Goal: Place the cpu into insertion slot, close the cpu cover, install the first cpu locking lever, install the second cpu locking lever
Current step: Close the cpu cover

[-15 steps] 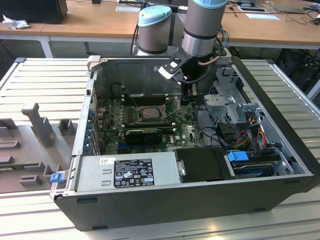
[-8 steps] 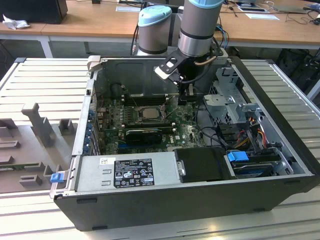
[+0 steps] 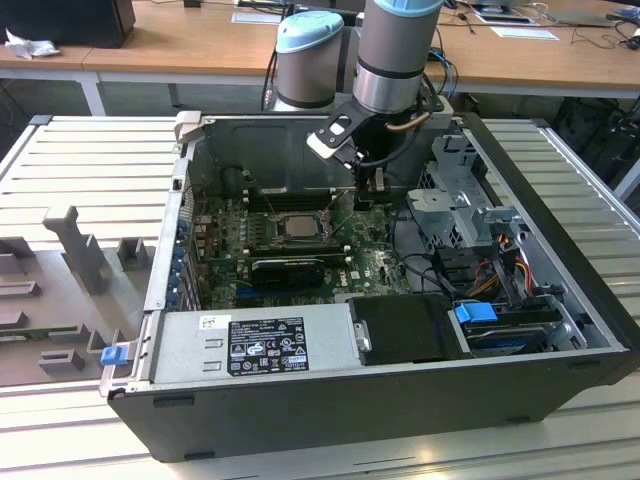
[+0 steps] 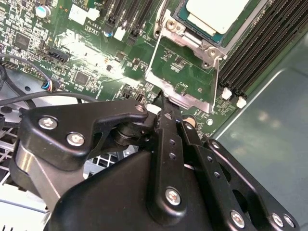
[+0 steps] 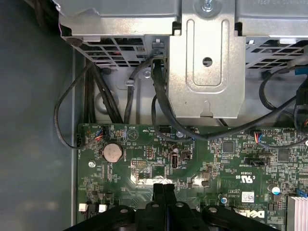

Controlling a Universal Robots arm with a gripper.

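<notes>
Chip [image 4: 216, 14] seated in the socket [image 4: 175, 26], cover [image 4: 187, 101] open

In the second wrist view the pale silver chip lies flat inside the metal-rimmed socket on the green circuit board [image 5: 216, 159]. The thin metal cover is swung off it and sits just beside the socket, with bare board showing through its square opening. The black end effector [image 4: 166, 103] has its fingers pressed together, with nothing visible between them and the tips at the cover's free edge. In the exterior view the arm reaches down into the open computer case [image 3: 560, 220], which sits on a slatted table [image 3: 70, 160].
</notes>
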